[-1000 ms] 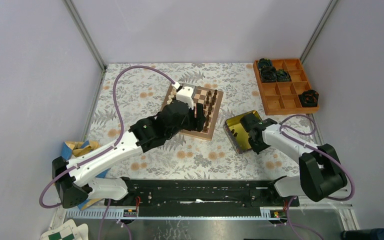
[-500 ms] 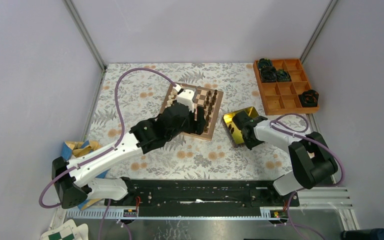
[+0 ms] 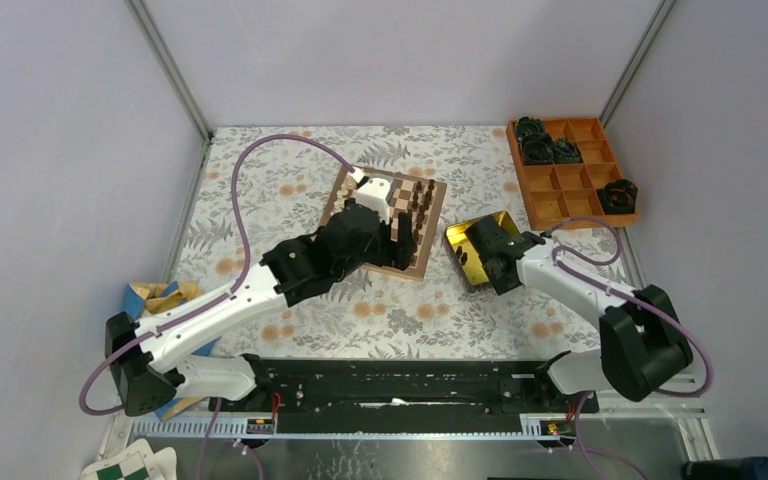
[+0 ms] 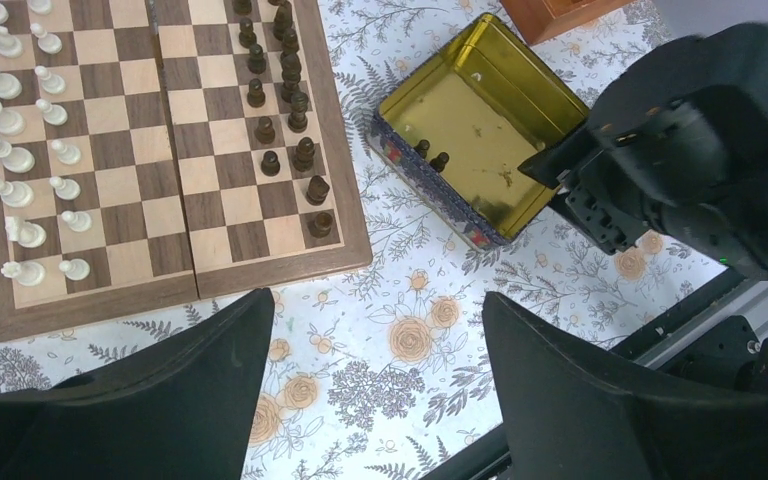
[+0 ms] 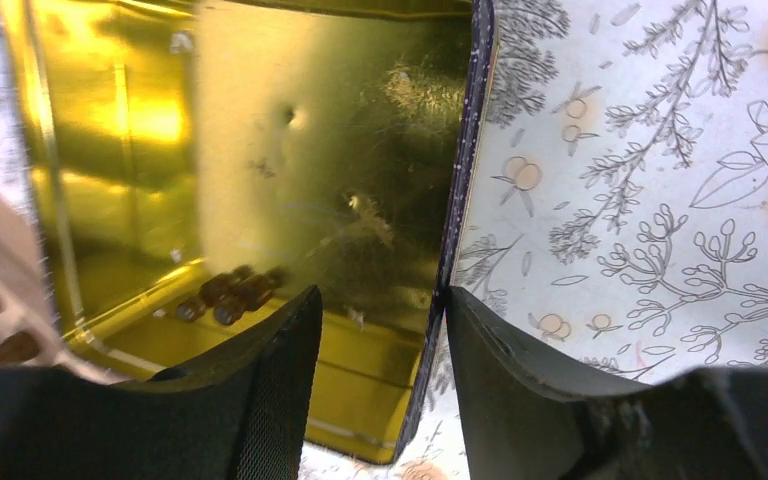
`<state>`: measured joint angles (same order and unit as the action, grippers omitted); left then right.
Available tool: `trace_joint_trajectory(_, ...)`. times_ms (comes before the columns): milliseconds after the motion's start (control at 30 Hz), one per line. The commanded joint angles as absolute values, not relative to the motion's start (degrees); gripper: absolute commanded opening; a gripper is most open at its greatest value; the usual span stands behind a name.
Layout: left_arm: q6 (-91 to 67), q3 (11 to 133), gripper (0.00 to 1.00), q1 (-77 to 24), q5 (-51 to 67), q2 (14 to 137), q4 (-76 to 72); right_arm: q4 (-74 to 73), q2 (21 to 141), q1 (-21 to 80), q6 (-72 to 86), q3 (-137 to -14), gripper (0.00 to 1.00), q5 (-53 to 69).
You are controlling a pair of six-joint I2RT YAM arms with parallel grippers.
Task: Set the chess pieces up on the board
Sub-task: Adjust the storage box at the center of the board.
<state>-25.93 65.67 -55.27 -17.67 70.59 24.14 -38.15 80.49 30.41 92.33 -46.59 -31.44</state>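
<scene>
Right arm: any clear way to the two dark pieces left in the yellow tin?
Probably yes. The tin is open-topped with nothing over the dark pieces, and the right gripper is close. But its jaws straddle the tin's wall, and the pieces lie in a corner.

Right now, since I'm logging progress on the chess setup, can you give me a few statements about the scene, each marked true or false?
1. The left gripper is open with nothing between its fingers. True.
2. The yellow tin is empty. False: at least two loose dark pieces lie inside it.
3. The right gripper has its fingers on either side of the tin's wall. True.
4. The pale pieces stand on the side of the board nearest the tin. False: the dark chessmen stand on that side, and the pale ones are on the far side.
5. The orange tray holds chess pieces. False: it holds black gear-like lumps.
</scene>
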Motion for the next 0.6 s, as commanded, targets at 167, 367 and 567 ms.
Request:
trace_joint_trajectory(167, -20.68, 72.97, 0.86, -55.68, -14.47, 76.10, 24.89, -44.67, 72.08, 31.15, 84.77, -55.46, 0.56, -37.79)
trace_joint_trajectory(367, -17.59, 78.49, 0.86, -55.73, -10.77, 82.01, 26.50, -43.73, 70.06, 31.16, 80.05, -58.00, 0.55, -39.92)
trace_joint_trajectory(567, -16.85, 82.99, 0.86, -55.72, -10.54, 86.70, 29.49, -35.21, 73.92, 31.11, 67.09, -59.94, 0.53, -35.72)
